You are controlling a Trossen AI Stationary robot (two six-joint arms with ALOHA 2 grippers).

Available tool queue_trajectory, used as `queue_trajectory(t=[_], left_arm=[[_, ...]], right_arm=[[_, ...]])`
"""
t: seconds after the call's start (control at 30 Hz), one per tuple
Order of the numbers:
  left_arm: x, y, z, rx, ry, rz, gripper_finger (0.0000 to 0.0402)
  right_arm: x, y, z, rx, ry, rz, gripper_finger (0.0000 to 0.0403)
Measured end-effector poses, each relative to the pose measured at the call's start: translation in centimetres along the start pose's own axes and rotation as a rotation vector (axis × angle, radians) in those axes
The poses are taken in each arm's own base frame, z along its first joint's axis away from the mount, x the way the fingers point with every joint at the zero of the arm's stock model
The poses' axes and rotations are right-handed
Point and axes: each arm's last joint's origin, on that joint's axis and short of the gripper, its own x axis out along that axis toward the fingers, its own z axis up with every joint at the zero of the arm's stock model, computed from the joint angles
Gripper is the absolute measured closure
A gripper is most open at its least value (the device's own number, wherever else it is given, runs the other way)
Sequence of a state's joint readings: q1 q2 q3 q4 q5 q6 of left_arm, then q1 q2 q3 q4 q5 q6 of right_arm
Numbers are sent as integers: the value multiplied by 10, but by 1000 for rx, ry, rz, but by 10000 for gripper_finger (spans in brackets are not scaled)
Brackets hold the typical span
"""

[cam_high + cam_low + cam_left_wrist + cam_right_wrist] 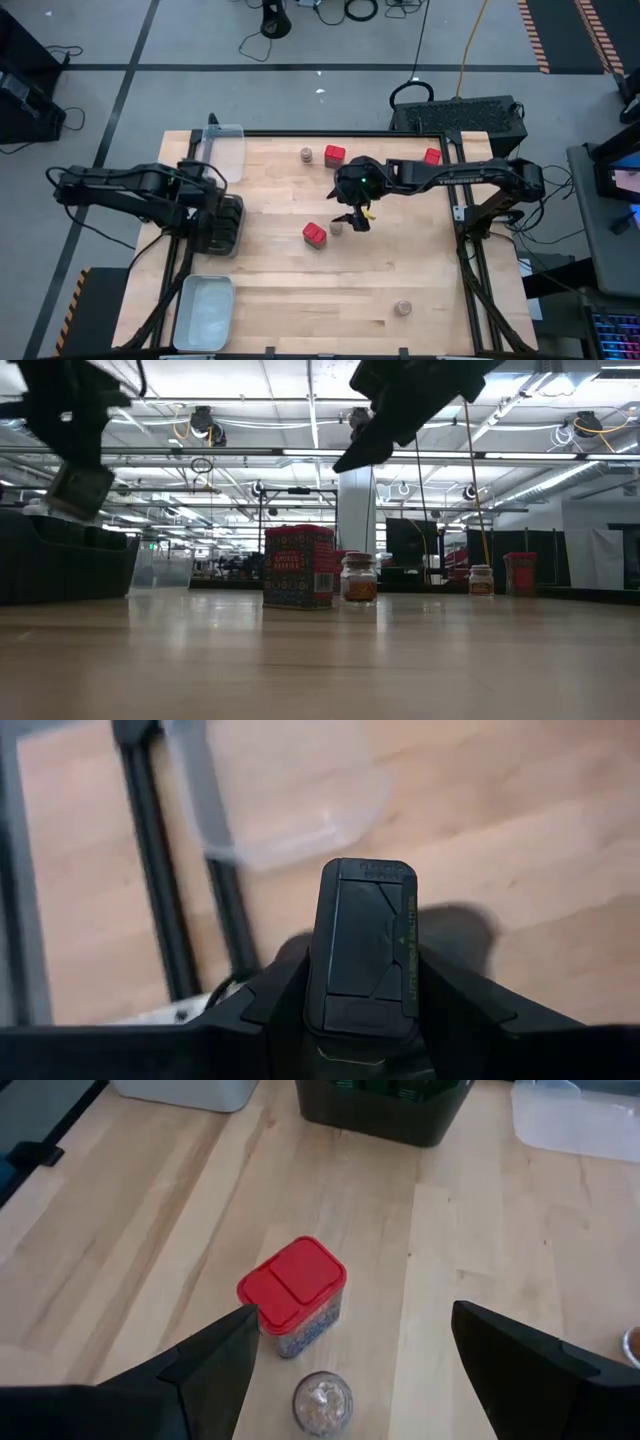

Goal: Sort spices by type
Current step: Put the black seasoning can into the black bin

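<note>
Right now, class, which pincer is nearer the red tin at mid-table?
Right. The right pincer hovers open just beside the red tin; the left pincer, holding a dark tin, is farther off.

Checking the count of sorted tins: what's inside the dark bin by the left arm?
The dark bin holds dark green tins, their tops just showing in the right wrist view. The frame edge cuts them off, and from above the left hand covers the bin, so no count.

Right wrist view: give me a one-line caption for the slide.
Open right gripper hovering above a red-lidded tin and a small round jar on the wooden table.
</note>
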State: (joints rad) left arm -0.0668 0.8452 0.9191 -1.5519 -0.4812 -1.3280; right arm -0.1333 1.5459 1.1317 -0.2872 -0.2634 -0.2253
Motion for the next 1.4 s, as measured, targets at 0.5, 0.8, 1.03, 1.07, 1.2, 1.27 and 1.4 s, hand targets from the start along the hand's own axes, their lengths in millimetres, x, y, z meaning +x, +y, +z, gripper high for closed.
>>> queue_trajectory(t=[0.5,0.8,1.03,1.07,1.2,1.27,1.4], left_arm=[[14,0,-7,-25,-14,47,236],[16,-5,-5,-25,-78,101,236],[18,-9,-6,-39,-75,120,236],[19,-10,-6,-37,-74,123,236],[19,-10,-7,-37,-39,122,236],[19,-10,-8,-39,-5,118,236],[19,-10,-8,-40,10,116,236]], right_arm=[[3,0,-4,-10,-21,-5,88],[3,0,-5,-3,-11,-2,88],[4,2,-6,-6,1,3,88],[4,2,-6,-7,1,3,88],[4,2,-7,-12,5,4,88],[4,2,-7,-23,9,5,88],[3,2,-7,-33,8,5,88]])
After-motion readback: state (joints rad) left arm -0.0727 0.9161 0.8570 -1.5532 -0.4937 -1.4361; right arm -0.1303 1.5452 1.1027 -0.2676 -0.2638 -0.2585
